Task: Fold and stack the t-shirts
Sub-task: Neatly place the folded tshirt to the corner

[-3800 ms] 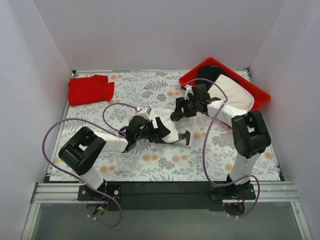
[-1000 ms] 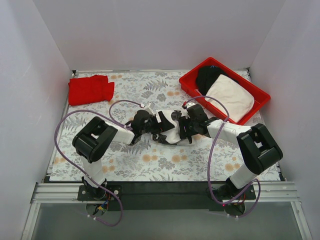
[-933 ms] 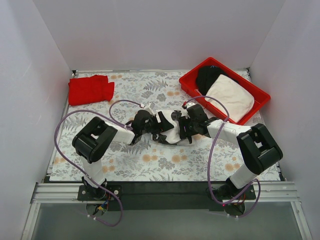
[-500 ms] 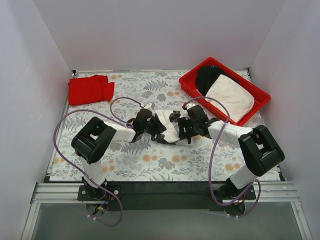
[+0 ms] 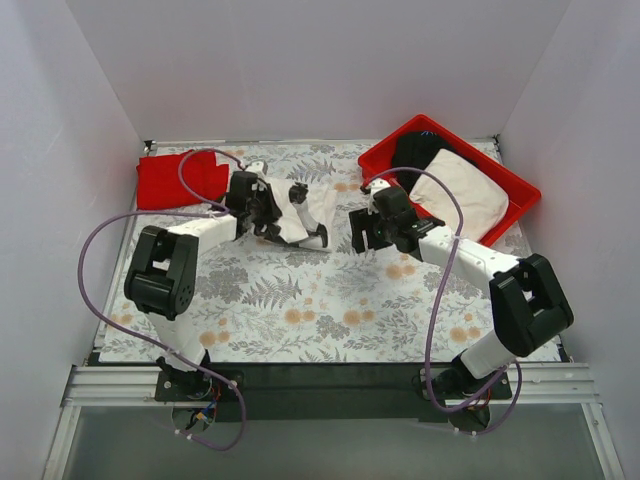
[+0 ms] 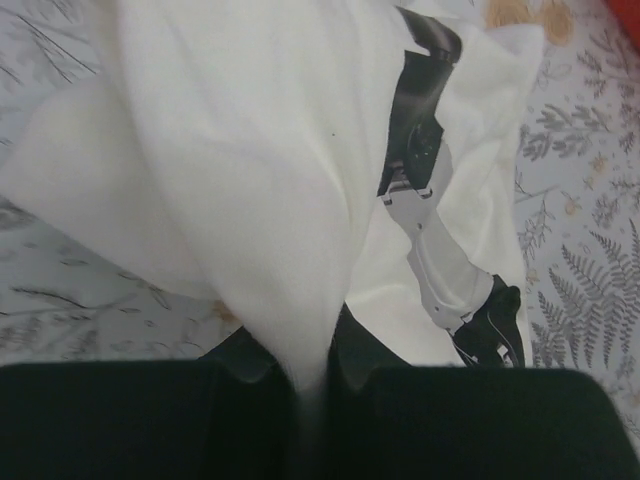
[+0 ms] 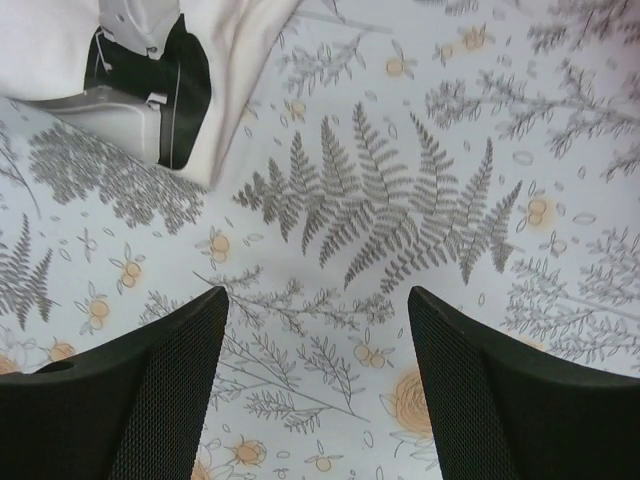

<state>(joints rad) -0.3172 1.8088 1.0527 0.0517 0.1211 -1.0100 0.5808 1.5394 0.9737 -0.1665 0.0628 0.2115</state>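
Your left pincer (image 5: 270, 207), clamped on the bunched white t-shirt (image 5: 296, 214), stands just right of the seemingly folded red t-shirt (image 5: 177, 180); your right pincer (image 7: 315, 392), wide and empty, lies farther off.

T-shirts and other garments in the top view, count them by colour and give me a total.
red t-shirt: 1
white t-shirt: 1
off-white garment: 1
black garment: 1
Total: 4
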